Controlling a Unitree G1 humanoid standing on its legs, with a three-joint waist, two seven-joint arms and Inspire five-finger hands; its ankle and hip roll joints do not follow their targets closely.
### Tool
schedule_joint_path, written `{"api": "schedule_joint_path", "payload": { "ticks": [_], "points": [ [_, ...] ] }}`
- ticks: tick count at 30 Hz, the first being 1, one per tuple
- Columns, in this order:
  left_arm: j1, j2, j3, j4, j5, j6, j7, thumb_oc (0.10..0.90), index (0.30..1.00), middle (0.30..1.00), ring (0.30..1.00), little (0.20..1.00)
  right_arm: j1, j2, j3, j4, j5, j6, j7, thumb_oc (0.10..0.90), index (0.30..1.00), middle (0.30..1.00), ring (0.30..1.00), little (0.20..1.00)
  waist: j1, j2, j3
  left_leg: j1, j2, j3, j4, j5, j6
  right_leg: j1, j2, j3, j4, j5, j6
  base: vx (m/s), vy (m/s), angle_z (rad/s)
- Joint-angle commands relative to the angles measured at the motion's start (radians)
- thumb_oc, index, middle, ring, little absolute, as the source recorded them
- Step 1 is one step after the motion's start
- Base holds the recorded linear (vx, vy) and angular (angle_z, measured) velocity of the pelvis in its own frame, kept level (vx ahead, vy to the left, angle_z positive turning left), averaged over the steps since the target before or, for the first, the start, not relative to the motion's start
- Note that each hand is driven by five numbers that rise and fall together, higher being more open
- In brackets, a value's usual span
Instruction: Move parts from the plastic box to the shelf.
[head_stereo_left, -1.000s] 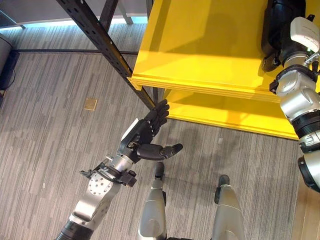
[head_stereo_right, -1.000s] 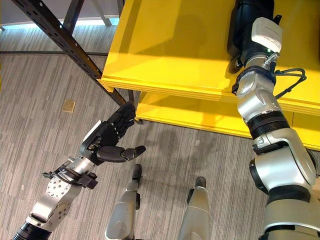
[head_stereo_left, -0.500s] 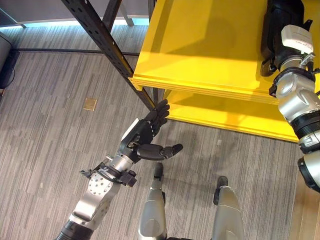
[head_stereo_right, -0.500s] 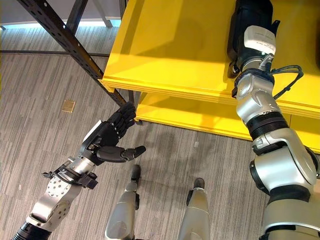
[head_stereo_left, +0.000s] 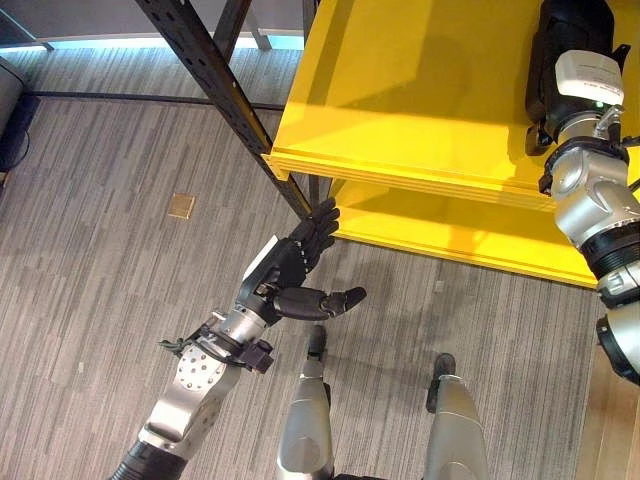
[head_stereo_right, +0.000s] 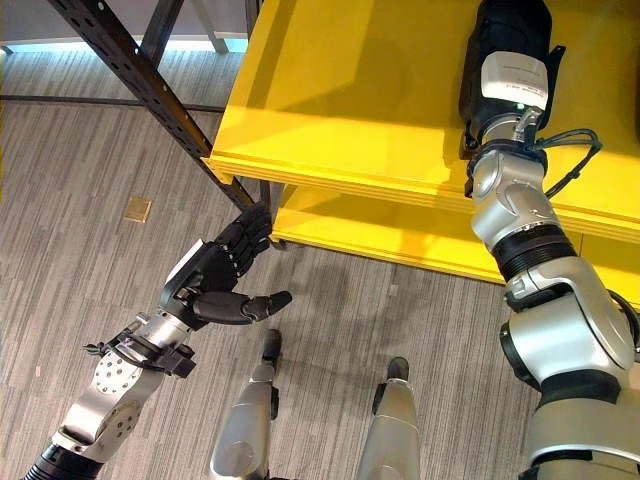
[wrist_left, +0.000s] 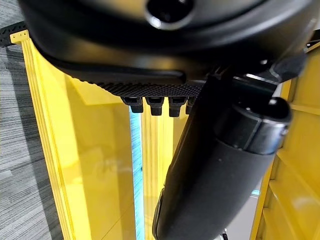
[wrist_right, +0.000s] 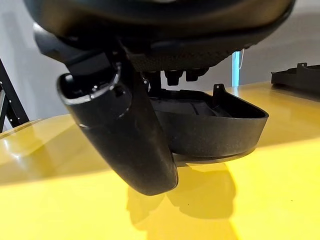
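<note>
Right wrist view: right hand (wrist_right: 125, 125) is over a black part (wrist_right: 210, 125) resting on the yellow shelf (head_stereo_right: 350, 100), grip unclear; left hand (head_stereo_left: 295, 265) is hovering released over the floor (head_stereo_left: 100, 280).

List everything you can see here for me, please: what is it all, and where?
Shelf boards: two, yellow, upper one over a lower one, ahead of the robot.
Shelf frame: one, black perforated metal, slanting past the boards' left corner.
Black plastic part: one, resting on the upper board, under the right hand.
Second dark part: one, farther back on the same board.
Small tan square: one, on the grey striped floor.
Left hand: dark, open, empty, below the shelf corner.
Right hand: dark, over the part; grip unclear.
</note>
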Motion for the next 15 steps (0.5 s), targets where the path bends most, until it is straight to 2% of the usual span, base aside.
{"api": "schedule_joint_path", "payload": {
  "ticks": [1,5,15],
  "points": [
    [-0.028,-0.002,0.001,-0.086,-0.007,-0.116,-0.020,0.900,1.000,1.000,1.000,1.000,-0.115,-0.015,0.025,-0.031,-0.068,-0.020,-0.102,0.900,1.000,1.000,1.000,1.000,0.006,-0.075,-0.083,0.106,0.063,0.058,0.072,-0.165,-0.055,0.067,-0.013,0.014,-0.160,0.031,-0.031,0.00,0.000,0.00],
    [-0.028,-0.003,-0.002,-0.088,-0.009,-0.115,-0.016,0.900,1.000,1.000,1.000,1.000,-0.108,-0.016,0.016,-0.041,-0.085,-0.023,-0.144,0.900,1.000,1.000,1.000,1.000,0.003,-0.074,-0.085,0.108,0.064,0.062,0.071,-0.165,-0.054,0.069,-0.012,0.015,-0.162,0.030,-0.032,0.00,0.000,0.00],
    [-0.033,-0.004,-0.006,-0.082,-0.009,-0.121,-0.004,0.900,1.000,1.000,1.000,1.000,-0.089,-0.021,-0.008,-0.099,-0.087,-0.029,-0.157,0.900,1.000,1.000,1.000,1.000,-0.007,-0.073,-0.088,0.114,0.062,0.068,0.066,-0.166,-0.054,0.071,-0.011,0.020,-0.167,0.031,-0.031,0.00,0.000,0.00]
  ]
}}
